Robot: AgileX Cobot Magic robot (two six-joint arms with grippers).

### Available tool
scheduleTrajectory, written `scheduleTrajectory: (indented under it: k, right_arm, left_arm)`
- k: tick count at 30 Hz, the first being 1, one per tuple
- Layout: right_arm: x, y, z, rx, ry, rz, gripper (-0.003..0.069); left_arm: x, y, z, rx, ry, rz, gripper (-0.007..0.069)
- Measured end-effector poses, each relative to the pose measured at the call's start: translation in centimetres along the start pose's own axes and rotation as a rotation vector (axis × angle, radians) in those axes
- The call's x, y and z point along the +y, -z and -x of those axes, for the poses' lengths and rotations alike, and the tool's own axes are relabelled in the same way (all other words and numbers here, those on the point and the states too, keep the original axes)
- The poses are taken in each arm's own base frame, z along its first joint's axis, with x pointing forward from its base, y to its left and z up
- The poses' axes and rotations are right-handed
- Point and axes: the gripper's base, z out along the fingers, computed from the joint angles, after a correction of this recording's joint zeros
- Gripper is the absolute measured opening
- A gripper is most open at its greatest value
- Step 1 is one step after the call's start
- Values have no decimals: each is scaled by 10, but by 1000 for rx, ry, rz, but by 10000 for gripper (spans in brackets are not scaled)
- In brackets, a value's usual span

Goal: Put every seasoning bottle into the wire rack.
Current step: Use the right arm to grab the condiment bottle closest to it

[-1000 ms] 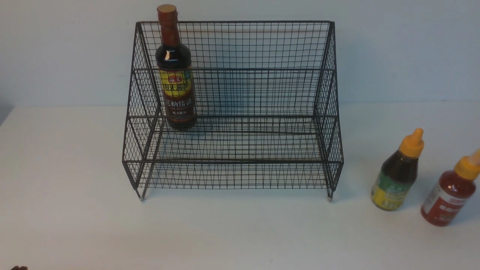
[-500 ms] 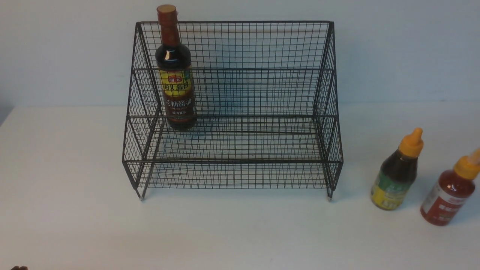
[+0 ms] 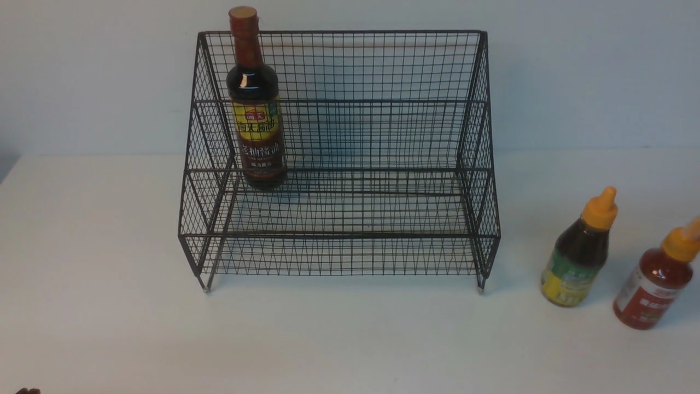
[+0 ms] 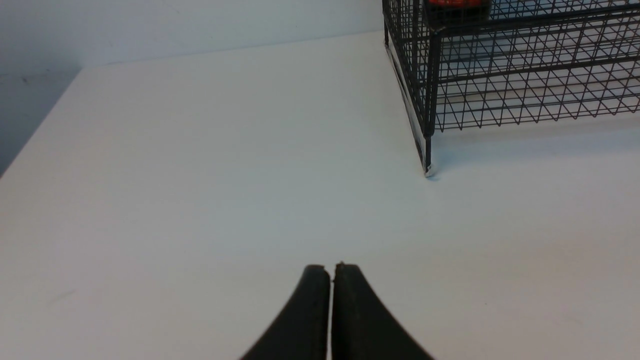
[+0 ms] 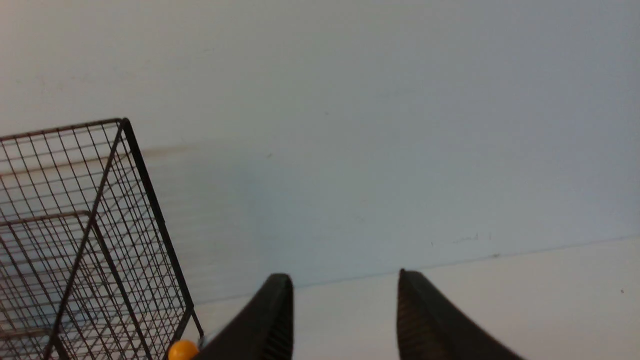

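Observation:
The black wire rack [image 3: 339,235] stands mid-table in the front view. A tall dark soy-sauce bottle [image 3: 255,109] with a red cap stands upright on the rack's upper tier at the left. Two short orange-nozzled squeeze bottles stand on the table right of the rack: a dark one [image 3: 579,257] with a green-yellow label and a red one [image 3: 656,284] with a white label. My left gripper [image 4: 331,267] is shut and empty, low over bare table before the rack's corner [image 4: 425,100]. My right gripper [image 5: 345,277] is open and empty; an orange nozzle tip [image 5: 182,350] shows beside one finger.
The white table [image 3: 109,246] meets a pale wall behind the rack. The table's left edge [image 4: 35,135] shows in the left wrist view. The rack's side mesh [image 5: 90,240] fills one side of the right wrist view.
Bottles and rack stand as before in the front view. Only the tip of my left gripper shows there, at the bottom left corner.

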Motion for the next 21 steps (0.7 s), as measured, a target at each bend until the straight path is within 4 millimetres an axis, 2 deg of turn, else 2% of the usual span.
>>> scheduleTrajectory:
  k: [3, 6, 12, 17, 20, 21]
  right_arm:
    - [-4, -9, -11, 23, -6, -17, 461]
    - [-7, -16, -20, 34, -4, -32, 528]
    - [-13, -30, -41, 77, -6, -42, 550]
    - [-15, -39, -65, 148, 29, -25, 497]
    - [-14, -42, -71, 152, 53, 7, 374]
    - [-14, -42, -71, 151, 56, 9, 301]
  left_arm:
    - [0, 0, 0, 0, 0, 0, -5]
    - [0, 0, 0, 0, 0, 0, -5]
    - [0, 0, 0, 0, 0, 0, -5]
    - [0, 0, 0, 0, 0, 0, -5]
    - [0, 0, 0, 0, 0, 0, -5]
    - [0, 0, 0, 0, 0, 0, -5]
